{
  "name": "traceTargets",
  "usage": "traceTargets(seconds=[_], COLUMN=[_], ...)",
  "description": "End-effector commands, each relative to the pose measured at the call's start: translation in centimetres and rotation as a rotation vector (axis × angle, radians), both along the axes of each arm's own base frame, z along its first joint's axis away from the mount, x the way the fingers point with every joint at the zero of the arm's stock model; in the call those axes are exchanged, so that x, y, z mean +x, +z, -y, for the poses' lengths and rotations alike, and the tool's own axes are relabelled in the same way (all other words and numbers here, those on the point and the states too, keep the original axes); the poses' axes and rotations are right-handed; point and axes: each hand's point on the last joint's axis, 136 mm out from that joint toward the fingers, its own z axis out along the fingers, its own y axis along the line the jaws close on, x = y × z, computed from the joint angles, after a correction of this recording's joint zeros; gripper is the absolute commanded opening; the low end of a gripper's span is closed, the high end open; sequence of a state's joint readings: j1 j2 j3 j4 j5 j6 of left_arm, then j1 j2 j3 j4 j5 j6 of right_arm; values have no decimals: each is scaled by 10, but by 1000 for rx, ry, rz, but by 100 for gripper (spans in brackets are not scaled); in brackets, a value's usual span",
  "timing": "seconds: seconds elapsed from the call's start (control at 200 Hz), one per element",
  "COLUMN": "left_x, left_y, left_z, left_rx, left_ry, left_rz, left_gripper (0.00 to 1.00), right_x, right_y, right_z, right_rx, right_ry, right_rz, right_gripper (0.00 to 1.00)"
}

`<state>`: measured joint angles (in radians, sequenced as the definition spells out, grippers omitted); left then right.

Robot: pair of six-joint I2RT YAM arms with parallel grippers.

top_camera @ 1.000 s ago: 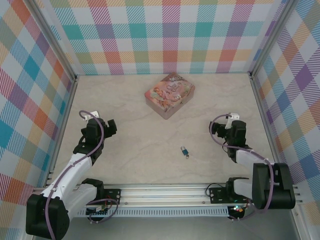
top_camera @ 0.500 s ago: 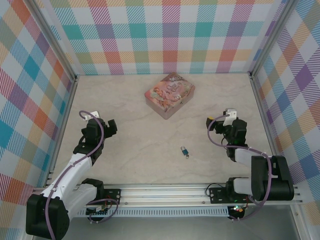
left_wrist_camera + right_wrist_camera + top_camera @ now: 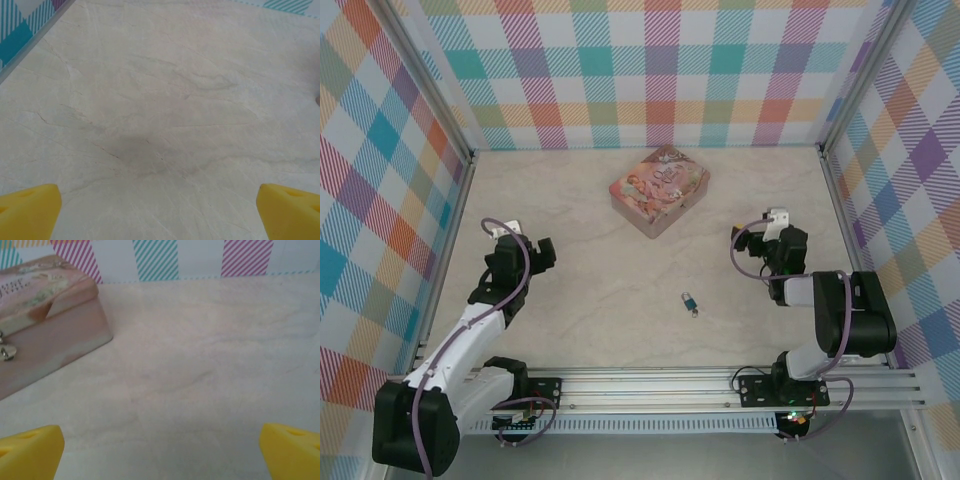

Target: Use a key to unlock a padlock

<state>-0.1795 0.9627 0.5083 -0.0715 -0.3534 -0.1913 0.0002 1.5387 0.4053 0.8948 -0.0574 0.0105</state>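
Plainly, the left tool is spread wide: its two yellow fingertips sit at opposite lower corners of the left wrist view, with nothing but bare marbled desk between them. The right tool is spread just as wide and also holds nothing; its yellow fingertips frame pale desk surface. Ahead of it and to its left stands the pink illustrated tin, lid shut, with a small metal clasp on its side.

From the top camera, the two tools hover at opposite sides of the desk, well apart. The padlock lies on the desk between them, nearer the right arm, touched by neither. The key is a dark speck right against the padlock's near side; whether it sits in the lock I cannot tell. The tin rests beyond the padlock, toward the checked back wall.
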Motion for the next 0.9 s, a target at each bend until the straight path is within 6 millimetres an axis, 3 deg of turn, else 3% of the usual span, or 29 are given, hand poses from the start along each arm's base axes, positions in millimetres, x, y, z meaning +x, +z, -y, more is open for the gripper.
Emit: traceTargets(seconds=[0.0,0.19,0.365,0.675,0.895], left_x=[9,19,34,63,60], left_y=[-2,-30,-44,-29,-51], left_z=[-9,-12,6,27,36], left_rx=[38,157,155,94,106], left_ry=[28,-17,-129,-246,-312], left_rz=[12,-7,7,215,270], left_gripper=[100,100,100,100,100], right_x=[-4,-4,-3,-4,-3], right_y=[-12,-11,-11,-12,-11], right_z=[6,5,5,5,6], right_rx=[-3,-2,-2,-2,-2], right_ry=[-27,-25,-27,-26,-27], right_rz=[-56,-54,-54,-55,-53], right_gripper=[100,100,100,100,100])
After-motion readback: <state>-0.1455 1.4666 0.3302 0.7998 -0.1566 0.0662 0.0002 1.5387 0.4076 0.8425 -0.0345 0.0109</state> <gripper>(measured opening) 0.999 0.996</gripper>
